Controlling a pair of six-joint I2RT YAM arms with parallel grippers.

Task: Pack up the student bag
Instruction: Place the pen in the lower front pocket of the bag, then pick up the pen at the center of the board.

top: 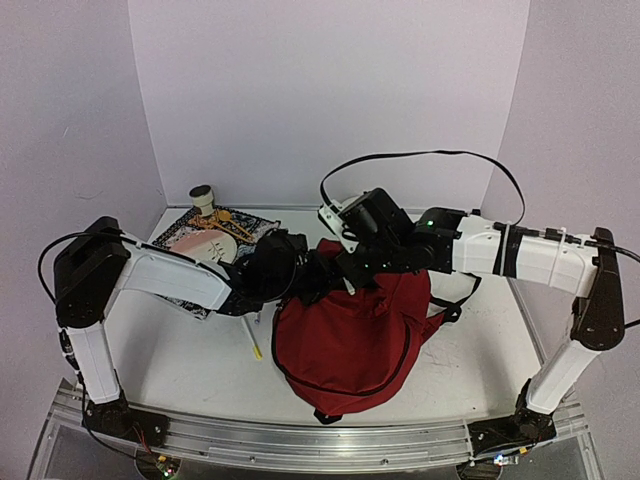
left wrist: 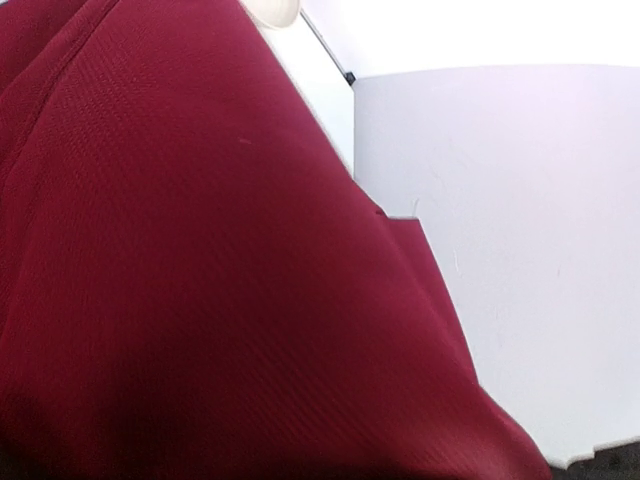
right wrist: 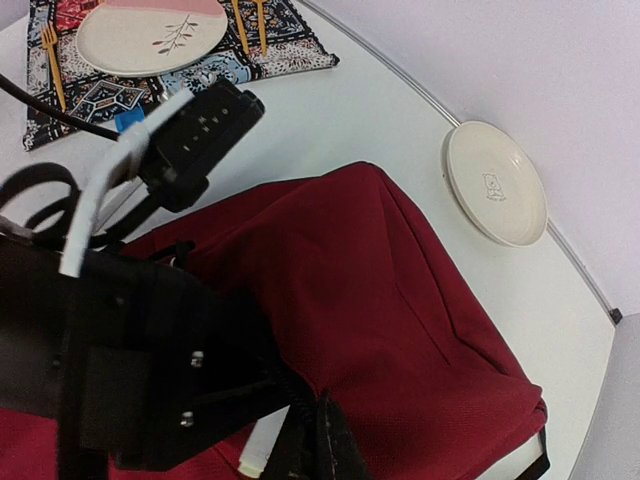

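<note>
Top external view shows the big soft dark-red cloth student bag (top: 350, 335) lying in the middle of the white counter (top: 170, 350). Both arms reach to its top edge. The right claw (top: 345, 268) is squeezed together there. The left claw (top: 312, 283) sits right against the red cloth, and whether it is apart or together cannot be told.

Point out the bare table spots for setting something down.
Free: the near-left table, in front of the placemat and left of the student bag; also the strip right of the bag. Crowded: the set placemat and around the bag's top.
</note>
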